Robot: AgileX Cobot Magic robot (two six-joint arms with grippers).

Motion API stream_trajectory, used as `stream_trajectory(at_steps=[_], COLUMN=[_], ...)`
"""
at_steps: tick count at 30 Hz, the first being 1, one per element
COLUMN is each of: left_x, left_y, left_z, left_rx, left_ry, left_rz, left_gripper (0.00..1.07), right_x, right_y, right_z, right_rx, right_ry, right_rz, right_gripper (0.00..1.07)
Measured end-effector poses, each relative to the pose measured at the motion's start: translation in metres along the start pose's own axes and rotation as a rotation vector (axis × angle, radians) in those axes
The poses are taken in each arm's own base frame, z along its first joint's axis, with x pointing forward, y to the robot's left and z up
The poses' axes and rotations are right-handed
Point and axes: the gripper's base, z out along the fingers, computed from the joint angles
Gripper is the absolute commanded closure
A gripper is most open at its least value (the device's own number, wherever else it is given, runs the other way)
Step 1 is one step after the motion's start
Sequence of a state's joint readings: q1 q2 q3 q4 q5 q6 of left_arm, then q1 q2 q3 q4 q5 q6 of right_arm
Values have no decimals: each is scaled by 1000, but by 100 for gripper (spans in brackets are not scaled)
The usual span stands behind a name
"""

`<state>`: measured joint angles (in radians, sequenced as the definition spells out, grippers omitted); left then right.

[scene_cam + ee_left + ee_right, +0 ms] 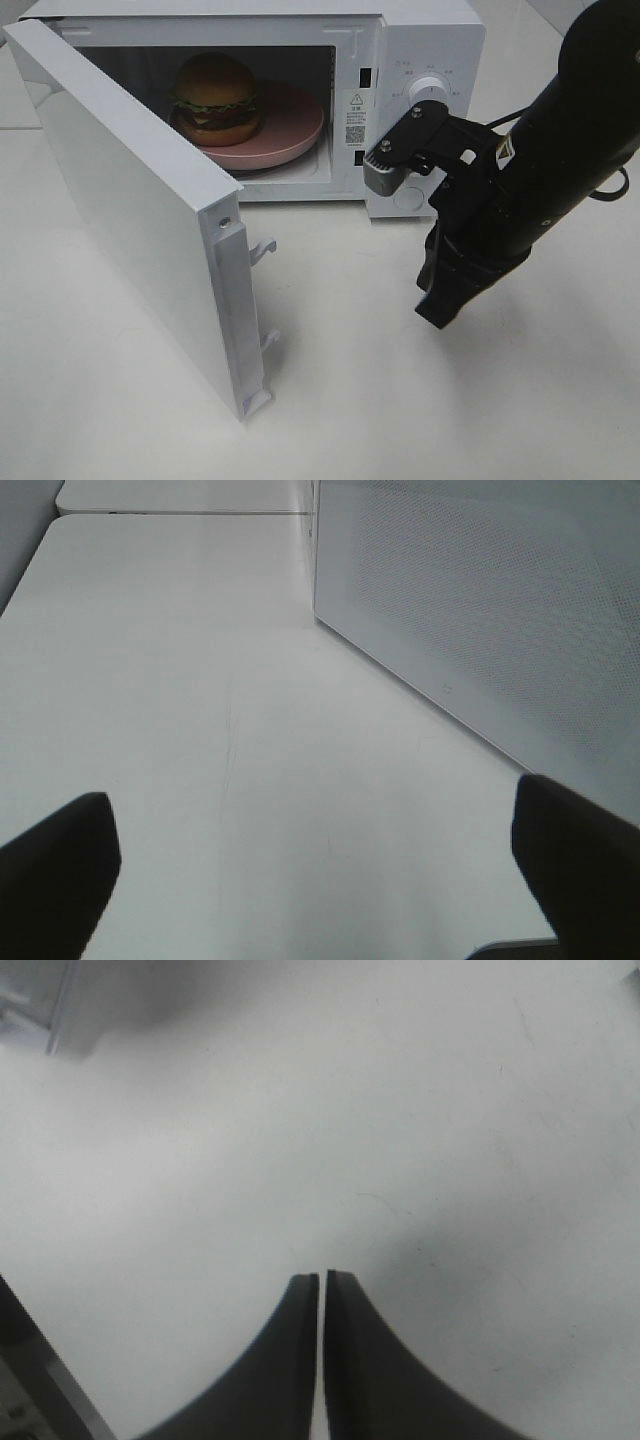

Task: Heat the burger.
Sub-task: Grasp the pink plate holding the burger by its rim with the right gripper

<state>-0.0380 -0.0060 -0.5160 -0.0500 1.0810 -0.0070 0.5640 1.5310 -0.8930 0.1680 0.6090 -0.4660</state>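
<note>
The burger [216, 97], with a golden-brown bun, green lettuce and a dark patty, sits on a round pink plate [293, 135] inside the white microwave [430, 50]. The microwave door [130, 215] stands wide open, swung out toward the front left. My right gripper [440, 310] [321, 1278] hangs above the table in front of the microwave's control panel, pointing down, fingers pressed together on nothing. My left gripper [320, 850] is outside the exterior view; in its wrist view its two dark fingertips [60, 865] stand far apart over bare table, beside the outer face of the door [500, 610].
The white knob [430, 88] and control panel are just behind the right arm. The door's edge with its latch hooks [262, 248] sticks out toward the table's middle. The white table [400, 400] spreads in front and to the right.
</note>
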Motion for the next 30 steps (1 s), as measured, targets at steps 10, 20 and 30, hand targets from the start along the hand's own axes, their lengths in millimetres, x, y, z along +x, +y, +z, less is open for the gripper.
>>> stream_trajectory(at_steps=[10, 20, 30], left_x=[0, 0, 0], left_y=[0, 0, 0], left_z=[0, 0, 0], left_rx=[0, 0, 0], left_ry=[0, 0, 0], left_rz=[0, 0, 0], left_gripper=[7, 7, 7], right_x=[2, -1, -12], right_y=[-3, -7, -13], right_z=[-3, -3, -7], right_rx=[7, 41, 147], right_ry=[59, 61, 30], right_rz=[-556, -1151, -1244], right_gripper=[98, 92, 55])
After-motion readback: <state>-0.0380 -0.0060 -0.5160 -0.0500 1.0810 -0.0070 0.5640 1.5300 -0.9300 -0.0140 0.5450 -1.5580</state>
